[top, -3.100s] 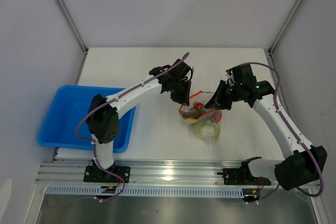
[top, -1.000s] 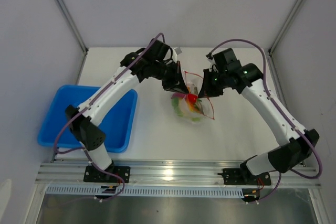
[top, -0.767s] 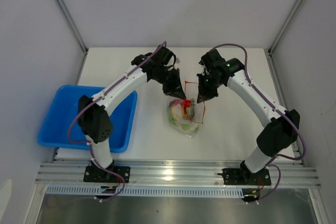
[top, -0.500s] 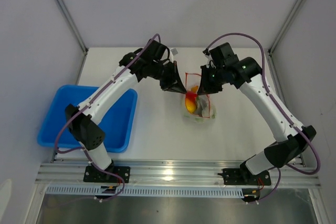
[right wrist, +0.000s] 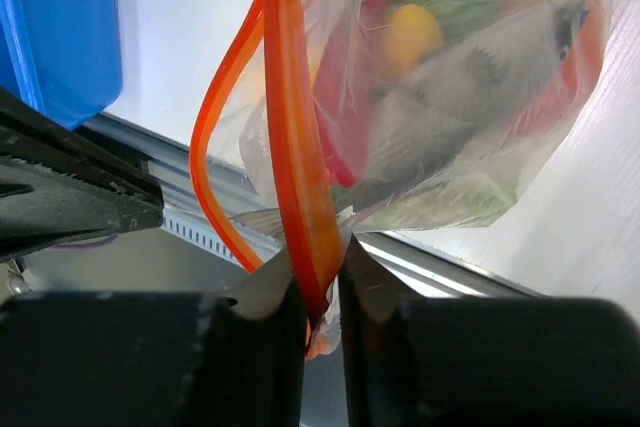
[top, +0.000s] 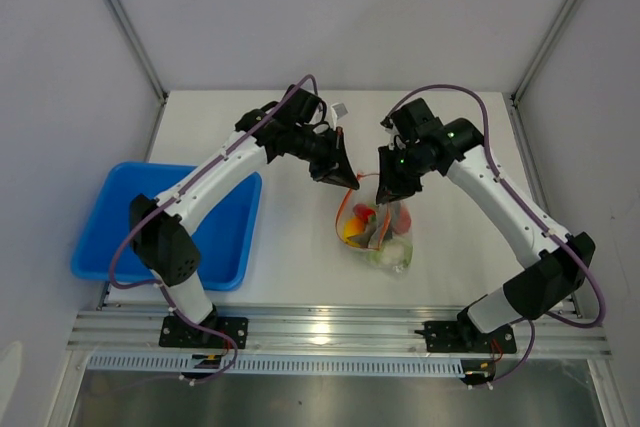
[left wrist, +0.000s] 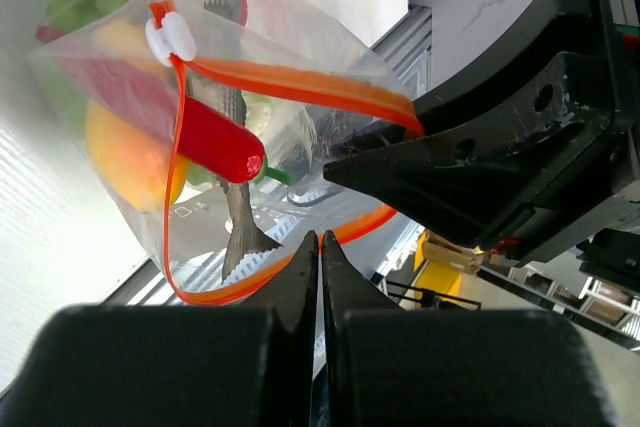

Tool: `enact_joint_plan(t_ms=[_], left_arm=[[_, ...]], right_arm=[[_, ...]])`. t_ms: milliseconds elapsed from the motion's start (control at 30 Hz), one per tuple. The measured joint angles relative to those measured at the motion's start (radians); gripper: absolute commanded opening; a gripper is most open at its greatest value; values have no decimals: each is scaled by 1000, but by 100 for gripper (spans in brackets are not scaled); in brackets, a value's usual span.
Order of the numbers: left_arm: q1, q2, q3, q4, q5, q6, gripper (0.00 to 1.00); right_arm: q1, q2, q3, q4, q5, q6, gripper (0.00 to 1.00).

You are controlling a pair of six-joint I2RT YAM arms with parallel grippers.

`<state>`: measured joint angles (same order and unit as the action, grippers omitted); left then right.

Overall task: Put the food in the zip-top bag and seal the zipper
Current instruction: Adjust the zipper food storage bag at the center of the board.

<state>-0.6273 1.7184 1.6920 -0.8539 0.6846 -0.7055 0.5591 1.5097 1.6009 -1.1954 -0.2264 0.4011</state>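
The zip-top bag (top: pixel 385 239) hangs clear of the table between both grippers, with its mouth partly open. Its zipper is an orange-red strip (right wrist: pixel 290 127) with a white slider (left wrist: pixel 170 37) at one end. My right gripper (top: pixel 386 195) is shut on one side of the strip (right wrist: pixel 320 292). My left gripper (top: pixel 350 181) is shut at the other side of the mouth (left wrist: pixel 320 239), where the strip runs right behind its tips. The food is inside the bag: a grey fish (right wrist: pixel 470 87), a red chili (left wrist: pixel 215 142), a yellow piece (right wrist: pixel 410 32) and green bits.
The blue tray (top: pixel 110 247) stands at the left near the table's front edge and also shows in the right wrist view (right wrist: pixel 60 27). A metal rail (top: pixel 330 327) runs along the front edge below the bag.
The bag hung from my right gripper 3.1 s ago and now hangs between both grippers. Over the last second both grippers swung it about; it now hangs lower and nearer the front.
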Motion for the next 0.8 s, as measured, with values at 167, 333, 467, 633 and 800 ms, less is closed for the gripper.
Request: enact_joint_plan(t_ms=[167, 333, 467, 633, 800], left_arm=[[0, 0, -3, 1, 3, 34, 0], [0, 0, -5, 6, 4, 52, 1], [0, 0, -5, 5, 3, 60, 1], [0, 0, 7, -27, -27, 74, 0], [0, 0, 58, -117, -111, 89, 1]], right_arm=[[-1, 31, 55, -15, -19, -23, 35], [-16, 82, 131, -34, -18, -45, 39], [-45, 123, 192, -68, -15, -63, 38], [-63, 214, 299, -104, 1, -81, 38], [-55, 264, 339, -126, 17, -89, 38]])
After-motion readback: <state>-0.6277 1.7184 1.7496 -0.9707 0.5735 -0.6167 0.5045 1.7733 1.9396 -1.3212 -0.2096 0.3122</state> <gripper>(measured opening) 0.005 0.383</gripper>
